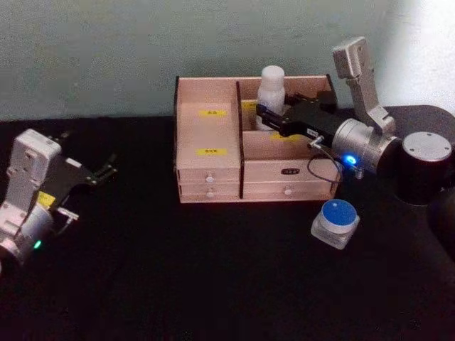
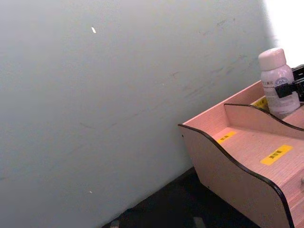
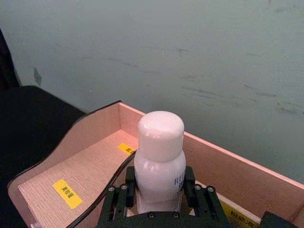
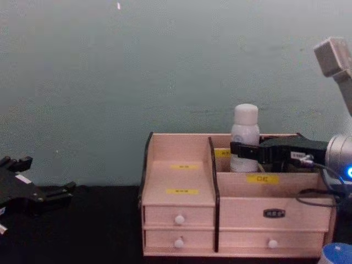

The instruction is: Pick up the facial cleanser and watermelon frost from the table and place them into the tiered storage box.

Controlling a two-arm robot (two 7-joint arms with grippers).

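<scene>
Currently the right gripper [image 1: 264, 117] is grasping the upright facial cleanser [image 1: 271, 84] inside the rear right compartment of the tiered storage box [image 1: 206, 167]; the left gripper [image 1: 104, 169] is hanging released, well apart.

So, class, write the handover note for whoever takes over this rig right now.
Right gripper: shut on the white round-capped plastic bottle, upright in the rear right compartment of the pinkish wooden tiered storage box.
Left gripper: open, parked over the black table at far left.
Small blue-lidded jar: on the table, by the box's front right corner.
Done: bottle brought into the box. Left: release it, then store the jar.
</scene>
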